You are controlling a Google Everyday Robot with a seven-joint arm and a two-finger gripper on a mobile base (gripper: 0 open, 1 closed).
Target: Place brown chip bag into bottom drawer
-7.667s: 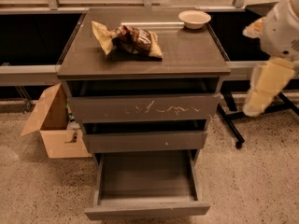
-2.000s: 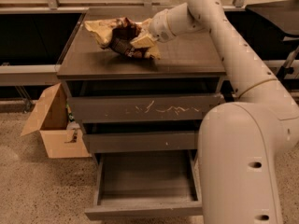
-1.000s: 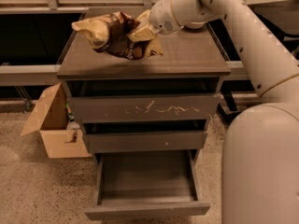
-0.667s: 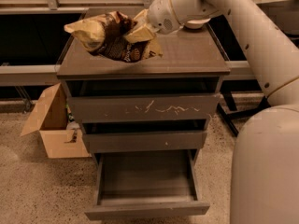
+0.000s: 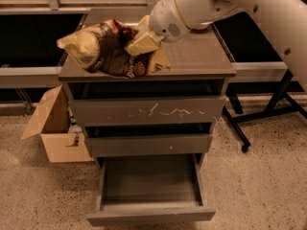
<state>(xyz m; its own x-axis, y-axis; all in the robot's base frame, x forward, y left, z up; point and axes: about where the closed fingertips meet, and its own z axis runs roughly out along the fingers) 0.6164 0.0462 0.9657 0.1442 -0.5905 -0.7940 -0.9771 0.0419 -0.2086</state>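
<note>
Cabinet top [image 5: 201, 56], tool [image 5: 143, 43] above it clamping brown chip bag [image 5: 103, 51], arm [image 5: 268, 8] cropped

Speckled floor [image 5: 261, 188], grey cabinet [image 5: 148, 112], cardboard box [image 5: 53, 128] (seemingly open), gripper [image 5: 142, 42] over cabinet

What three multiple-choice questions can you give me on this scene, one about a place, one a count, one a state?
1. The bottom drawer is:
A. shut
B. pulled open, nothing in it
C. taken out

2. The brown chip bag is:
A. in that drawer
B. on the floor
C. held by the gripper over the cabinet top

3. The cabinet's drawer fronts number:
A. two
B. three
C. five

Answers:
1. B: its tray juts forward and shows a bare bottom.
2. C: the gripper is shut on the bag near the top's front left edge.
3. B: three grey fronts are stacked one below another.
</note>
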